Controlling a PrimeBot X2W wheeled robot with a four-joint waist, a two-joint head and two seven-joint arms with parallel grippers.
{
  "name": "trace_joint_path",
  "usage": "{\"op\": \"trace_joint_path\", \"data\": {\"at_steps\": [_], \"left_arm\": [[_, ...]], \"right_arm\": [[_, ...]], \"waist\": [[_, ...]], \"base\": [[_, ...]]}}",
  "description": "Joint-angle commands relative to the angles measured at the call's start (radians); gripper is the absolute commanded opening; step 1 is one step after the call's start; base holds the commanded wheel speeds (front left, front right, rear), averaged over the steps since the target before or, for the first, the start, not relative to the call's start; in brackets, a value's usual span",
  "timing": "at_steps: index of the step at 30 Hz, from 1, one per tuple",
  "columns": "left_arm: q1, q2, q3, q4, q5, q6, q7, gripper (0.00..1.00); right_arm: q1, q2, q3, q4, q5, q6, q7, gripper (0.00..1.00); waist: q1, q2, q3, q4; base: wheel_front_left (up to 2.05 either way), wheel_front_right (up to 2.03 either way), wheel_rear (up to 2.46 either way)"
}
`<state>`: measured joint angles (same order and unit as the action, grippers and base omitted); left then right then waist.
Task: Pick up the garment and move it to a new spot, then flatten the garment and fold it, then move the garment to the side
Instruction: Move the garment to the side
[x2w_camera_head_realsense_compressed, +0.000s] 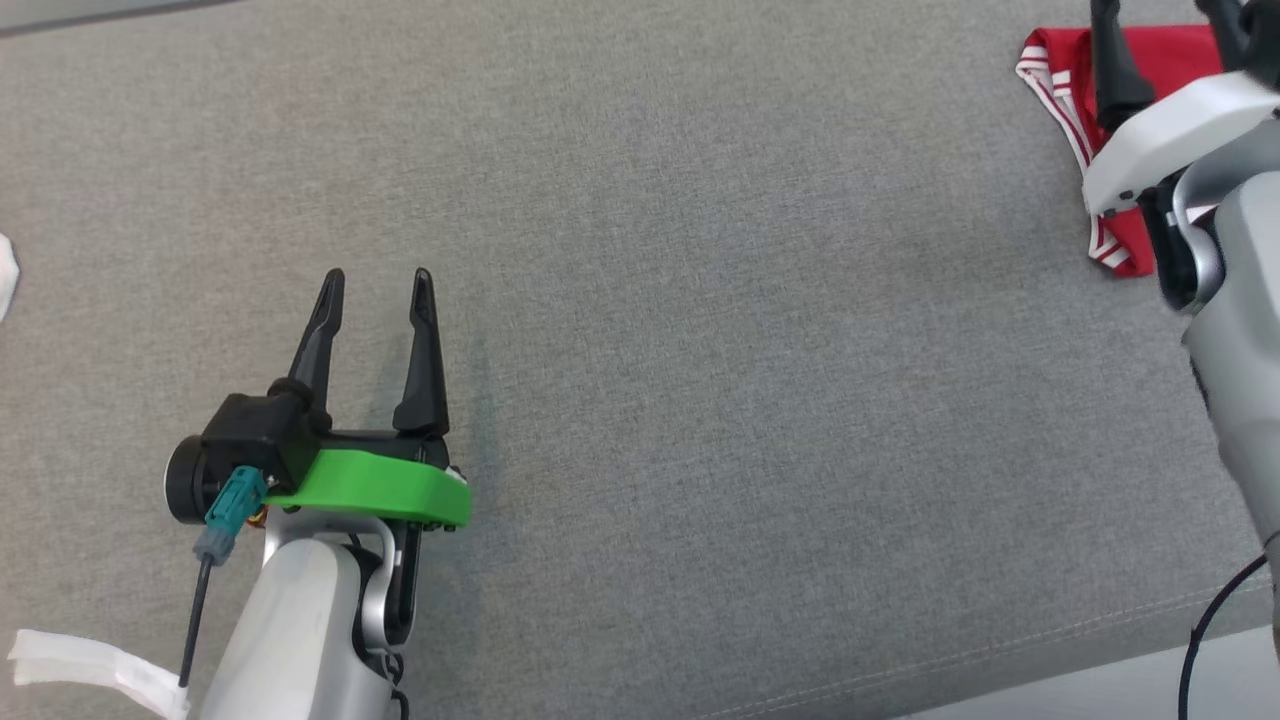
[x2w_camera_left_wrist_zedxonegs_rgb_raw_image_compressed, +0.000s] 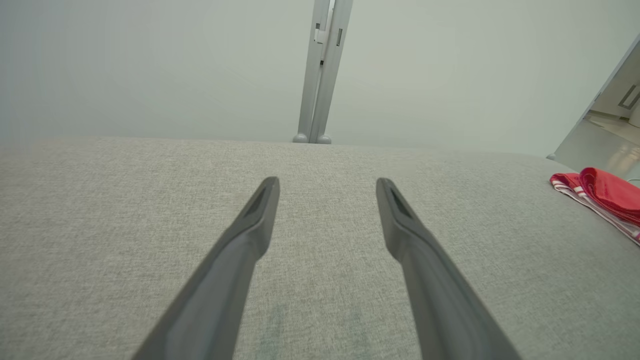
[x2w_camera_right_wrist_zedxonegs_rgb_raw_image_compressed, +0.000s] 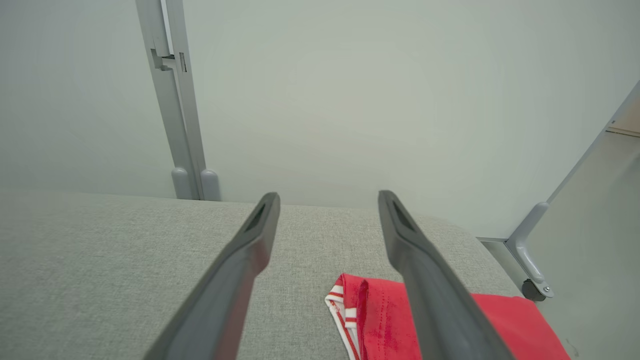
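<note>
Garment (x2w_camera_head_realsense_compressed: 1058, 70) lay at the pad's (x2w_camera_head_realsense_compressed: 700, 300) far right corner, long axis probably running left to right, though the arm hid much of it. Right gripper (x2w_camera_right_wrist_zedxonegs_rgb_raw_image_compressed: 328, 196) hovered just above it, jaws wide and empty. Left gripper (x2w_camera_head_realsense_compressed: 378, 274), also spread and empty, sat well toward the pad's left.

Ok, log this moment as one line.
garment: on grey surface, right side | right tool: open over it | left tool: open, empty

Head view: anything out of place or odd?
Nothing spilled or damaged. A white tag on the left arm's cable shows at the lower left of the grey fabric surface; the red garment with white-striped trim sits at its far right edge.
</note>
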<state>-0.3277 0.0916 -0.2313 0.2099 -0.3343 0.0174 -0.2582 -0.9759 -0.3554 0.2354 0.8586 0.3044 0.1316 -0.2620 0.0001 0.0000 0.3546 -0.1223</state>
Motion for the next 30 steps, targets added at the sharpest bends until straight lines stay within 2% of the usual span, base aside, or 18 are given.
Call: {"op": "trace_joint_path", "data": {"at_steps": [1,10,21,27,30], "left_arm": [[-0.002,-0.006,0.004,0.014,-0.012,0.002,-0.007,1.0],[0.096,-0.034,0.045,0.033,-0.019,0.011,-0.007,1.0],[0.236,-0.04,0.055,0.045,0.003,0.009,-0.007,1.0],[0.303,-0.041,0.043,0.024,-0.012,0.025,-0.007,1.0],[0.33,-0.04,0.025,0.009,-0.02,0.036,-0.006,1.0]], "right_arm": [[0.056,0.015,0.002,-0.019,0.014,-0.002,-0.003,1.0],[0.353,0.112,-0.054,-0.262,0.013,-0.002,-0.003,1.0],[0.727,0.276,-0.175,-0.529,-0.083,-0.002,0.004,1.0],[0.859,0.302,-0.161,-0.635,-0.126,-0.002,0.039,1.0],[0.902,0.304,-0.15,-0.667,-0.097,-0.002,0.048,1.0]], "waist": [[-0.0001,0.0,-0.08,0.037],[-0.0001,0.0,-0.214,0.098],[-0.0001,0.0,-0.291,0.154],[-0.0001,0.0,-0.319,0.157],[-0.0001,0.0,-0.329,0.159]], "base": [[0.0,0.0,0.0],[0.0,0.0,0.0],[0.0,0.0,0.0],[0.0,0.0,0.0],[0.0,0.0,0.0]]}}
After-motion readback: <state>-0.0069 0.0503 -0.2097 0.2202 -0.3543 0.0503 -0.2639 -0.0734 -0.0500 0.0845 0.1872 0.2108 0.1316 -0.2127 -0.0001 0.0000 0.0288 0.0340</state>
